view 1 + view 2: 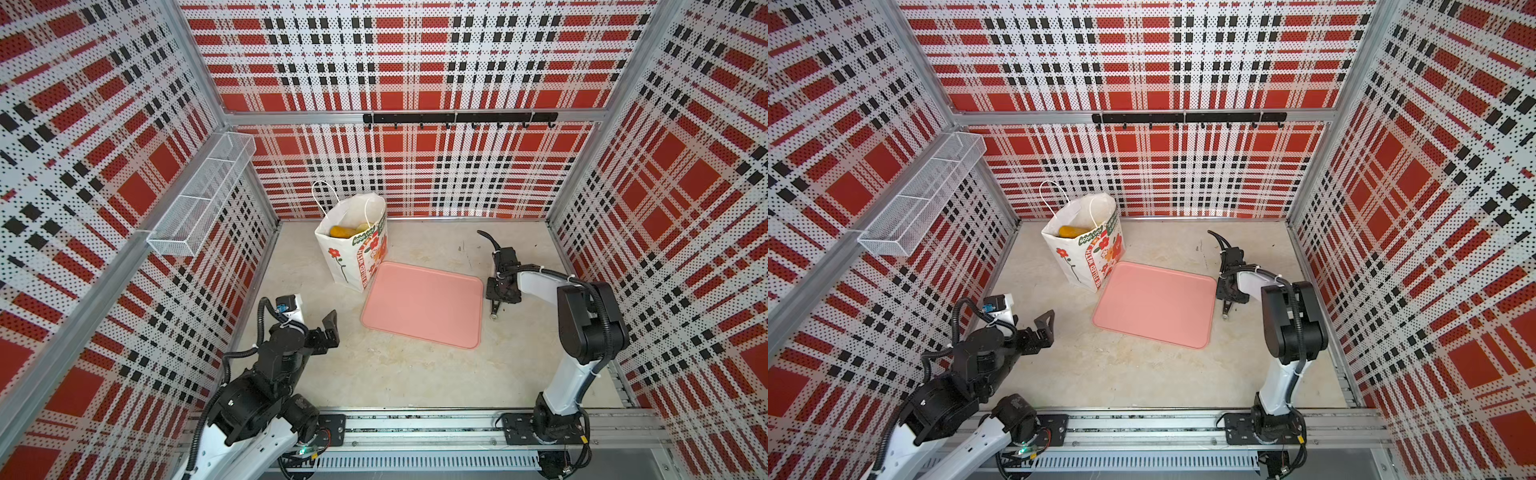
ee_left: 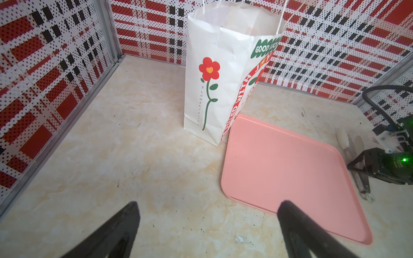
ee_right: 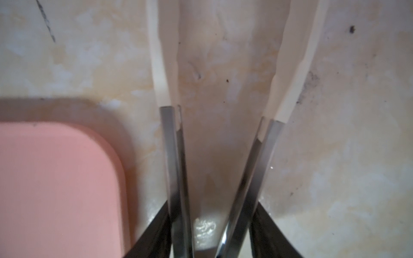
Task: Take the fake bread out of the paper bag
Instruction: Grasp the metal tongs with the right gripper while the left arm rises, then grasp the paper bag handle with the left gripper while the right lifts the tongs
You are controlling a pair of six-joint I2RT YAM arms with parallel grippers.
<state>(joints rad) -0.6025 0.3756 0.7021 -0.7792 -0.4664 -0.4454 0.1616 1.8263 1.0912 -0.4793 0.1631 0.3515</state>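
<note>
— Where's the fake bread (image 1: 341,231) from your end?

— Inside the paper bag (image 1: 353,259). In both top views I see yellow-orange pieces (image 1: 1073,231) low in its open mouth. How many there are I can't tell. None lie on the worktop (image 1: 415,374).

— And the bag itself?

— Upright, toward the back of the worktop on the left arm's side, cord handles up. My left wrist camera shows the side with the red flower (image 2: 214,78). Its near bottom corner sits just beside the far corner of the pink tray (image 1: 424,307); whether they touch I can't make out. The tray lies flat with nothing on it.

— Left arm?

— My left pincer (image 2: 207,223) hangs above the worktop on the near side, well apart from the bag, jaws spread wide with nothing between them.

— Right arm?

— Down at the worktop just beside the tray's right edge. A pair of tongs (image 2: 362,178) lies there, metal arms with pale tips. In the wrist view my right pincer (image 3: 212,227) straddles them, one black finger against the outside of each metal arm (image 3: 169,145), and it is closing on the tongs. Their arms stand apart in a V.
</note>
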